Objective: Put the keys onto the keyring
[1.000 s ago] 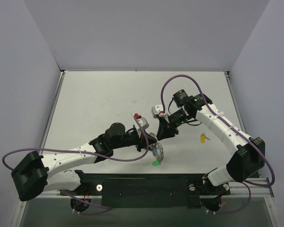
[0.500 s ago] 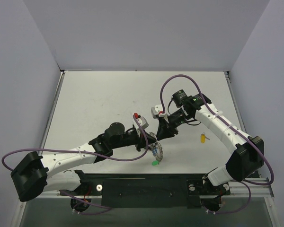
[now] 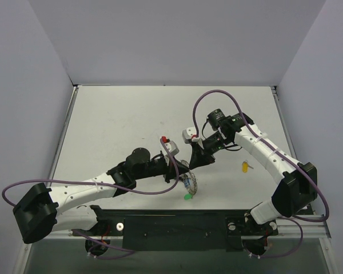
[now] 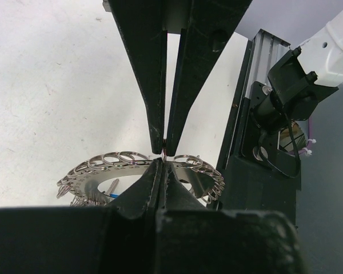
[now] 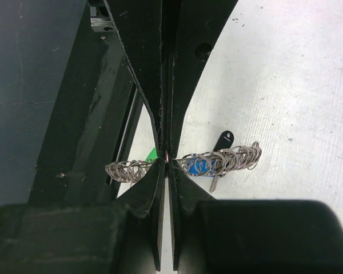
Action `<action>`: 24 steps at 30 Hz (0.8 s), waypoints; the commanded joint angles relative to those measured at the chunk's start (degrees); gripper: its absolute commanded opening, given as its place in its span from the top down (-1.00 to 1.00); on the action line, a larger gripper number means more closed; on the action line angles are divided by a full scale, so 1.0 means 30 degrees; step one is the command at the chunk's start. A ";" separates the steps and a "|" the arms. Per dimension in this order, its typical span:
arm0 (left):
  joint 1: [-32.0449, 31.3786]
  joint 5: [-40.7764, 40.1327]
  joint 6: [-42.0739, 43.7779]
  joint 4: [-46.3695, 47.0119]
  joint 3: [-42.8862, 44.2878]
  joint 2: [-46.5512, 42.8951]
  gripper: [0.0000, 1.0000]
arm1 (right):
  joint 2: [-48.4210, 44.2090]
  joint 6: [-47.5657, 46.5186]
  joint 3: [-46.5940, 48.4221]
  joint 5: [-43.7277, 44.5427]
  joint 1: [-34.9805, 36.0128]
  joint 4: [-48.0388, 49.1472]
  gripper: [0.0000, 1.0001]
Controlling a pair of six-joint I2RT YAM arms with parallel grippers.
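Your left hand (image 4: 164,155) and right hand (image 5: 166,157) are both clamped fully closed on the rim of the large silvery beaded wire keyring (image 4: 120,158), near the front edge of the white bench (image 3: 114,125). It looks light, springy and slippery: pinch the rim squarely, gently.

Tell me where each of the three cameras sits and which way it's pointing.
Top external: above and behind the bases, looking down on the table; both arms show, left gripper and right gripper meeting at the keyring.
Left wrist: on the left wrist, looking along its own shut fingers at the keyring, front rail to the right.
Right wrist: on the right wrist, looking along its own shut fingers at the keyring edge-on, rail to the left.
Shared: both wrist views show the two grippers tip to tip at the keyring's rim.
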 commanded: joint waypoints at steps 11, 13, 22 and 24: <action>0.0207 -0.2585 -0.2570 1.3459 -0.5574 -0.1761 0.08 | -0.0300 0.0907 -0.0050 -0.3917 -0.1378 -0.1269 1.00; 0.0178 -0.2616 -0.2571 1.4075 -0.5750 -0.1528 0.06 | -0.0300 0.0937 -0.0079 -0.3976 -0.1466 -0.1240 1.00; -0.0672 -0.2558 -0.1077 1.7680 -0.5459 0.1342 0.05 | -0.0299 0.0878 -0.0255 -0.4767 -0.1818 -0.1269 1.00; -0.0672 -0.2440 -0.1048 1.7885 -0.5253 0.1724 0.05 | -0.0387 0.0849 -0.0284 -0.4913 -0.1935 -0.1269 1.00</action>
